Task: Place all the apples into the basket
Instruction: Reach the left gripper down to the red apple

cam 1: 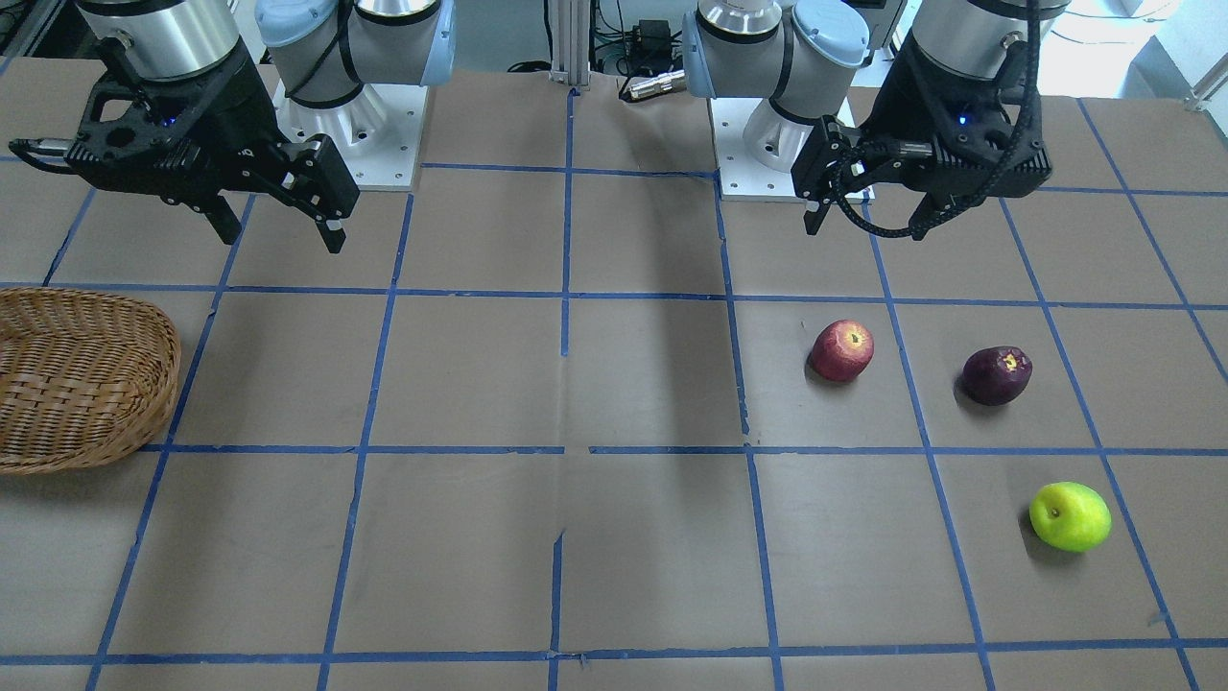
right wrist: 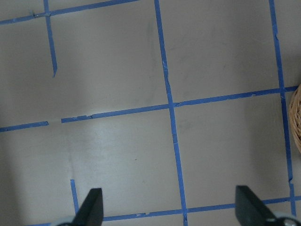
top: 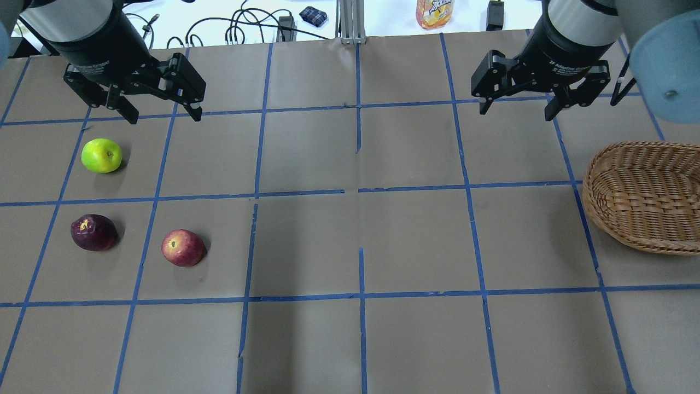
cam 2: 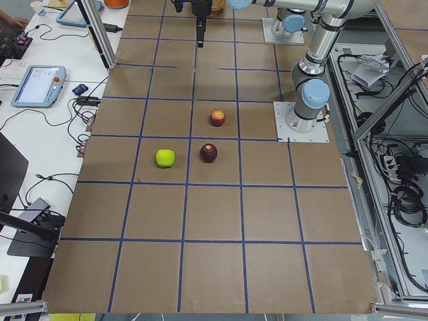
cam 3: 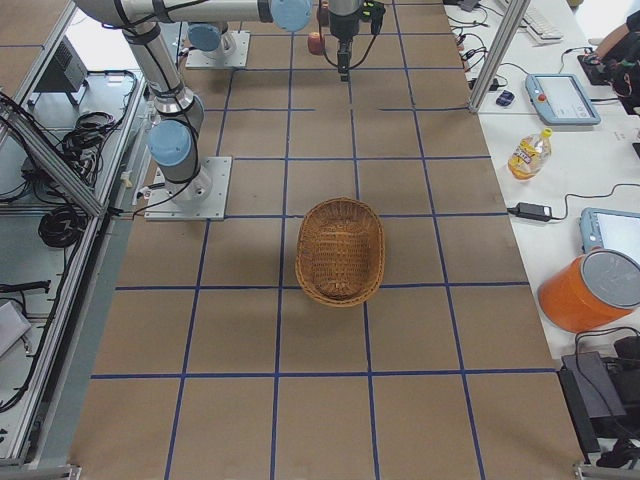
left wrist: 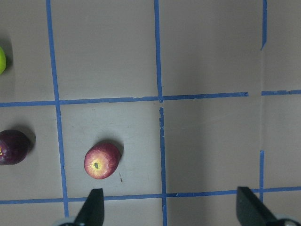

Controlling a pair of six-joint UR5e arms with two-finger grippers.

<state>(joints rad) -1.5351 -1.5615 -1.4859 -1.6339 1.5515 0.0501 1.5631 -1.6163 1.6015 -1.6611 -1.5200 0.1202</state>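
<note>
While my left gripper (top: 163,116) and right gripper (top: 515,112) hung released, the red apple (top: 184,248), maroon apple (top: 93,232) and green apple (top: 101,155) lay at the overhead frame's left, the basket (top: 645,241) at its right edge; I feared an off-centre pinch rolling one away.

Dull brown surface (top: 415,241), gridded with blue tape lines (top: 415,189). At left: yellow-green apple (top: 101,155) far; dark maroon apple (top: 93,232) and red apple (top: 184,248) with yellowish dimple nearer. At right, light-brown woven basket (top: 645,235). Black left tool (top: 165,119) and right tool (top: 515,114).
</note>
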